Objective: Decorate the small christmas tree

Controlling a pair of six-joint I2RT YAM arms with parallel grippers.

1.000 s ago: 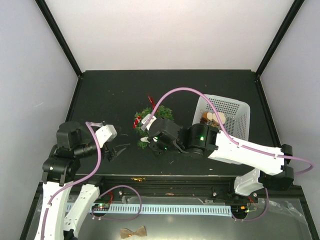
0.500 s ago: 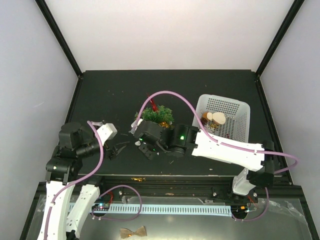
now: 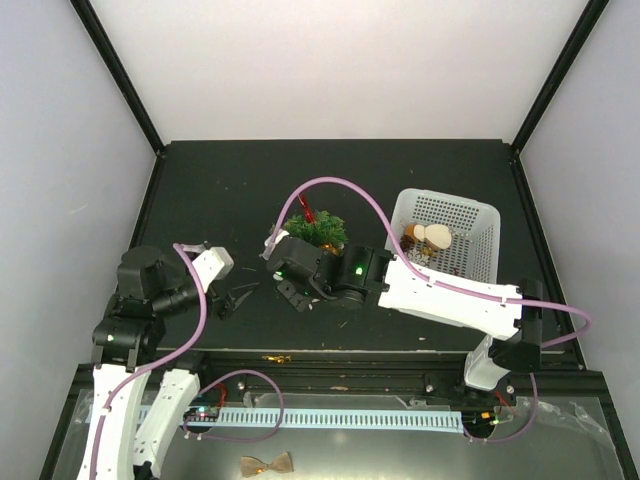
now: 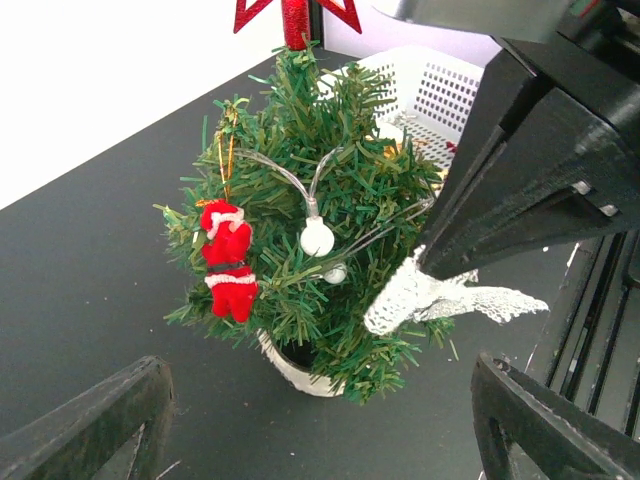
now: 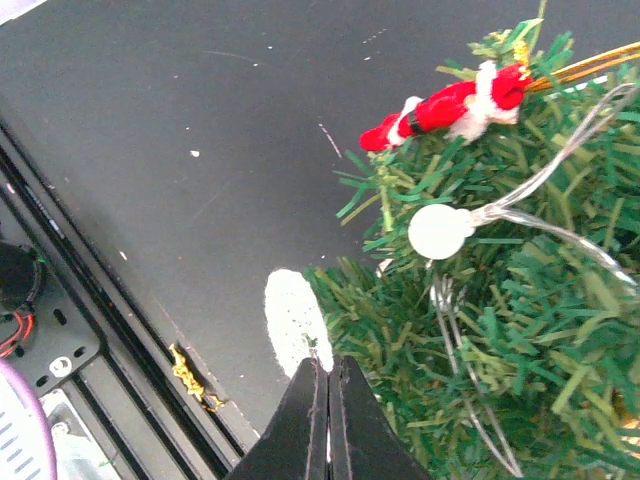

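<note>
Matte blk table (image 3: 220,190); white mesh basket (image 3: 487,232) at R, ornaments inside. Small christmas tree (image 3: 318,228) mid-table, upright, bushy needles, white base. R gripper (image 5: 327,362) at its near side, jaws pressed together on limp white lace bow (image 4: 430,298) among branches. Prob. hanging step. Next: seat bow in needles, release w/o tipping tree. L gripper (image 3: 238,298) spread, empty, apart. Red felt santa (image 4: 230,262), round bulb (image 4: 317,238) on tree.

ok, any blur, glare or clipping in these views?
Top external: even light, sharp, no glare on the table. Left wrist: small christmas tree crisp, wall behind clipped white. Right wrist: lace ribbon in the right claw blown out, texture lost.
</note>
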